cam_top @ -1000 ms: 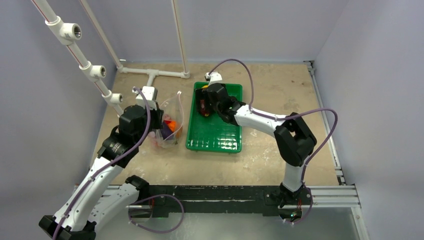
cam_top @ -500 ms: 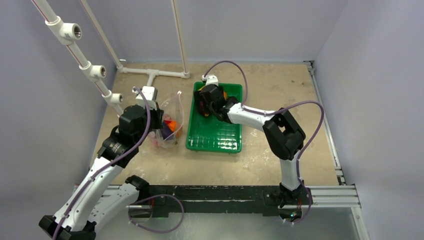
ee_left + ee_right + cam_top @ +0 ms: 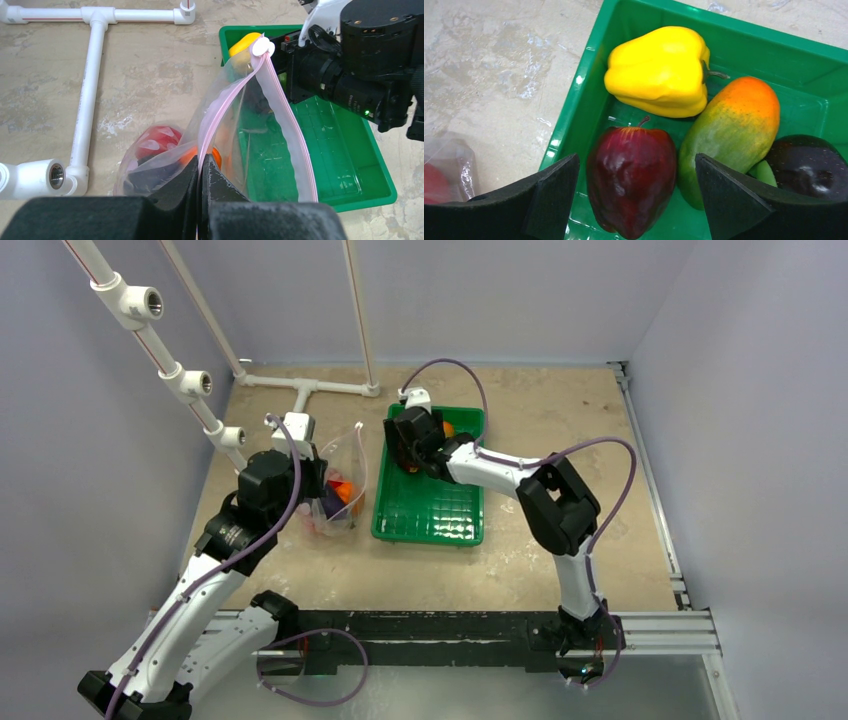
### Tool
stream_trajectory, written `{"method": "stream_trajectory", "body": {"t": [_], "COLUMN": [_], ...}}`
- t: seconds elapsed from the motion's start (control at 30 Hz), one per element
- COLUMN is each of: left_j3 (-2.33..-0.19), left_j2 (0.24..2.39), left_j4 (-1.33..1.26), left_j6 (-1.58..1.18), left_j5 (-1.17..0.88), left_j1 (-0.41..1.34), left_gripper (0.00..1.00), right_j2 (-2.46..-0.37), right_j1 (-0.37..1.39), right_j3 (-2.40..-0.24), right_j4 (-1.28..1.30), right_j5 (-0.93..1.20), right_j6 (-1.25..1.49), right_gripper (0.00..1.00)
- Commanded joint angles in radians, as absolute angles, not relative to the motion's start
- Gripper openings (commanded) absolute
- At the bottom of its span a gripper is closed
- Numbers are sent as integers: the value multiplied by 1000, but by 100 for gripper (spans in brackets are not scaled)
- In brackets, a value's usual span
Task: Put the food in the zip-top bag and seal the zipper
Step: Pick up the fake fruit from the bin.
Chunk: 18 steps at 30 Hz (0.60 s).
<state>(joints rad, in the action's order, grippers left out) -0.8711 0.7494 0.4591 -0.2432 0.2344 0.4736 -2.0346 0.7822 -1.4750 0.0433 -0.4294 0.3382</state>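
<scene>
My left gripper (image 3: 202, 172) is shut on the pink zipper (image 3: 227, 100) edge of the clear zip-top bag (image 3: 265, 130) and holds its mouth up and open, left of the green tray (image 3: 430, 512). A red tomato (image 3: 157, 142) and an orange piece (image 3: 216, 156) lie inside the bag. My right gripper (image 3: 636, 195) is open over the tray's far left corner, its fingers on either side of a dark red piece (image 3: 631, 177), not touching it. A yellow pepper (image 3: 659, 70), a green-orange piece (image 3: 729, 135) and a dark eggplant (image 3: 806, 167) lie beside it.
White PVC pipes (image 3: 300, 385) lie on the table behind the bag and run up the left wall. The tray's rim (image 3: 589, 90) stands close to my right gripper's left finger. A white slider (image 3: 262, 46) sits at the zipper's far end.
My right gripper has moved a little toward the far left corner of the tray. The left arm and the bag have not moved.
</scene>
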Motion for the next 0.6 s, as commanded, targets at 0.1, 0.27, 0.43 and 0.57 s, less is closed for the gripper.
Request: {"method": "stream_trajectory", "body": {"t": [0.1, 0.27, 0.43, 0.57], "left_j3": [-868, -868, -868, -869], "left_j2": [743, 743, 742, 744], "left_j4": [427, 427, 427, 427], "left_j6": [-242, -242, -242, -243], "left_j5": [229, 226, 225, 224], "left_j1": [476, 476, 476, 476], "left_gripper": [0, 0, 0, 0], "right_j2": [-2076, -2090, -2103, -2100], "right_j1": [811, 816, 819, 819], "right_j3": [-1538, -1534, -1539, -1539], "right_j4": [55, 59, 75, 70], "right_j5": [-457, -457, -501, -504], "right_j6": [332, 340, 352, 356], "right_gripper": [87, 85, 80, 67]}}
